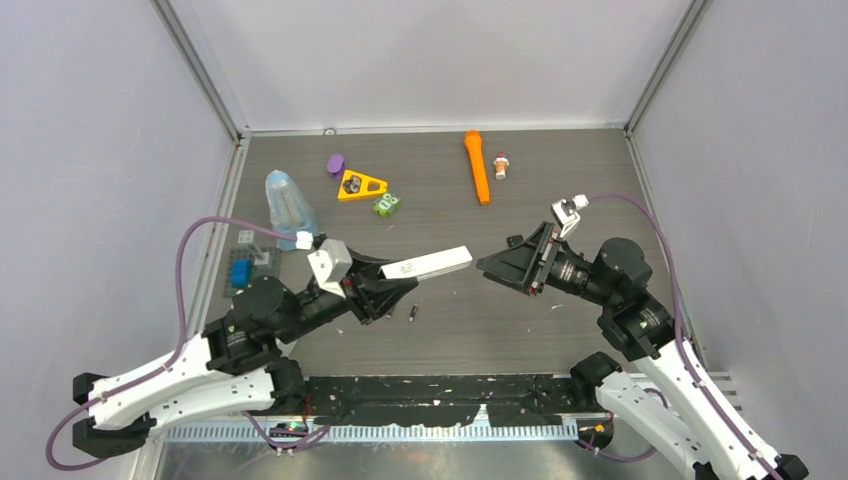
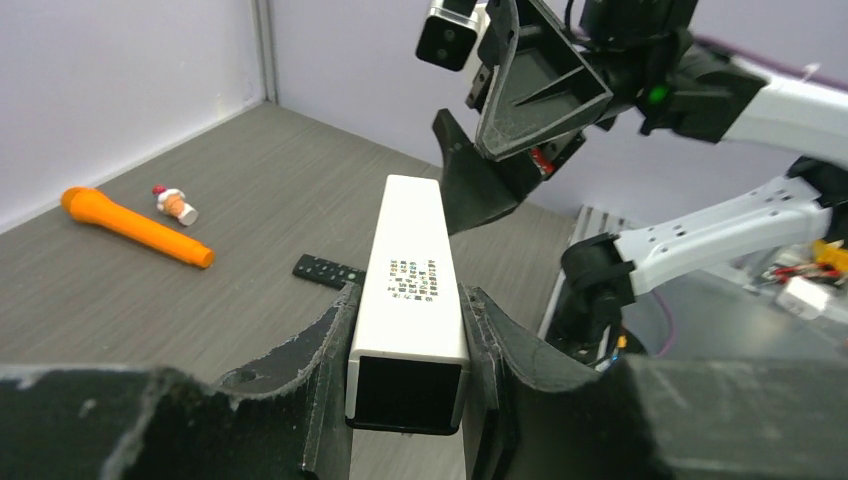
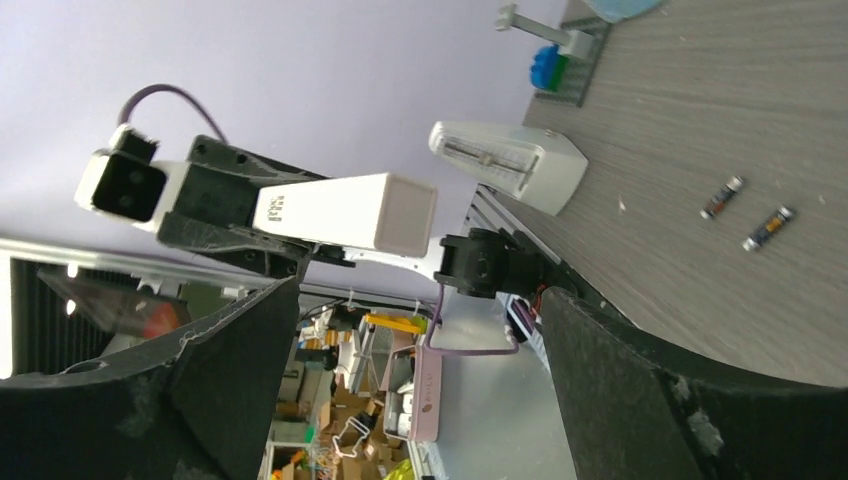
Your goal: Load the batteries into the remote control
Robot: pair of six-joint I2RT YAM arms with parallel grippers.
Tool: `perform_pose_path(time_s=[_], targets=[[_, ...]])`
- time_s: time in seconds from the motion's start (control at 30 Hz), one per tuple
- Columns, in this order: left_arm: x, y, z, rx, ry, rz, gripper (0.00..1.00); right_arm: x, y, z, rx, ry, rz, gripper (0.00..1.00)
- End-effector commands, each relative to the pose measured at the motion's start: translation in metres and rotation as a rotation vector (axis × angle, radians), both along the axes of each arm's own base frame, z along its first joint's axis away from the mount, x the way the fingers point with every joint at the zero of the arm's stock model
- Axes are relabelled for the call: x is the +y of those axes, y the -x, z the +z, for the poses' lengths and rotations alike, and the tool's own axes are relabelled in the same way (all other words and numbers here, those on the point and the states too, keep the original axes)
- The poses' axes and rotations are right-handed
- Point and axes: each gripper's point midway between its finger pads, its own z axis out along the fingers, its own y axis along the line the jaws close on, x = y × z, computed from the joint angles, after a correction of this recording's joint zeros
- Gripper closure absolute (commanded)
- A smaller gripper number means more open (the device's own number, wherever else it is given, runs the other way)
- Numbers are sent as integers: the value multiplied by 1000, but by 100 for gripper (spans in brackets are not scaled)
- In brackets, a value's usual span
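Observation:
My left gripper (image 1: 385, 280) is shut on a white bar held above the table with its free end pointing right. In the left wrist view the bar (image 2: 412, 270) sits between both pads (image 2: 330, 340), its dark end toward the camera. My right gripper (image 1: 497, 268) is open and empty, facing the bar's free end a short gap away. The right wrist view shows the bar (image 3: 345, 212) ahead of the open gripper (image 3: 420, 330). One battery (image 1: 413, 314) lies on the table below the bar. Two batteries (image 3: 722, 198) (image 3: 768, 228) show in the right wrist view.
At the back lie an orange flashlight (image 1: 477, 165), a small figure (image 1: 500, 166), a yellow triangle toy (image 1: 360, 186), a green block (image 1: 387, 205) and a purple piece (image 1: 335, 163). A clear bottle (image 1: 285, 205) and a brick plate (image 1: 245, 268) are left. A small black strip (image 2: 328, 270) lies under the right gripper.

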Motion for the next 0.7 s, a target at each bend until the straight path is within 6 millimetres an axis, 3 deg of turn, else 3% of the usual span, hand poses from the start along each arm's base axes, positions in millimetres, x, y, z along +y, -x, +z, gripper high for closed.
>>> perform_pose_path(time_s=[0.0,0.27,0.57,0.67], targets=[[7,12,15,70,74,-44,100,7,11,54,-254,-138,89,4],[1,33,21,16,81,-167,100,20,9,58,-131,-272,171,4],[-1,37,33,-38,130,-194,100,35,29,61,-74,-318,265,1],[-1,38,35,-50,138,-200,100,42,36,64,-49,-349,305,8]])
